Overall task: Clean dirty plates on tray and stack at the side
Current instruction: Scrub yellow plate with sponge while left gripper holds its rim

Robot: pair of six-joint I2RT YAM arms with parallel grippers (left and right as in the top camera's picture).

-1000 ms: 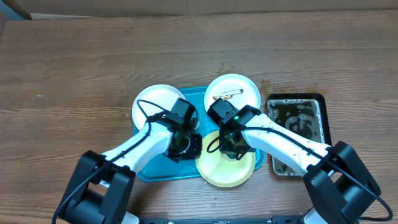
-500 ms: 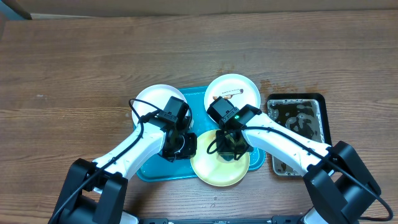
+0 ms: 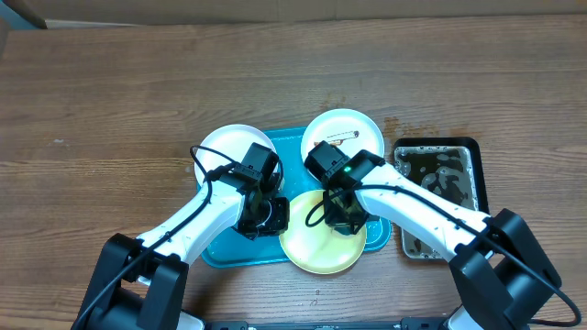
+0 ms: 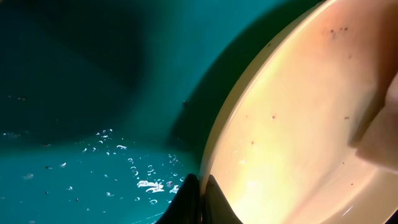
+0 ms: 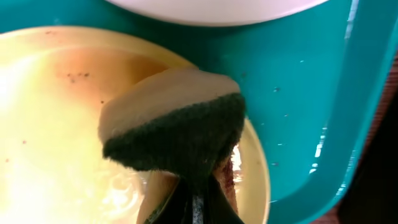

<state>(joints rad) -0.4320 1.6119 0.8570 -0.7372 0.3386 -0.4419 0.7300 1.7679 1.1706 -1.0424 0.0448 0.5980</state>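
Observation:
The pale yellow-green plate [image 3: 316,249] lies at the front of the turquoise tray [image 3: 225,249], partly over its front right edge. My left gripper [image 3: 273,218] is shut on this plate's left rim [image 4: 214,149]. My right gripper [image 3: 341,218] is shut on a sponge [image 5: 177,124] with a dark green scrub side, pressed on the wet, speckled plate [image 5: 56,118]. A white plate [image 3: 225,147] sits at the tray's back left. A second white plate [image 3: 344,133] with brown smears sits at the back right.
A black tray of murky water [image 3: 440,197] stands to the right of the turquoise tray. Water droplets lie on the turquoise tray floor [image 4: 93,155]. Bare wooden table [image 3: 110,101] surrounds everything.
The yellow-green plate has shifted left on the tray, pulled by my left gripper. My right gripper with the sponge has stayed in place over the plate.

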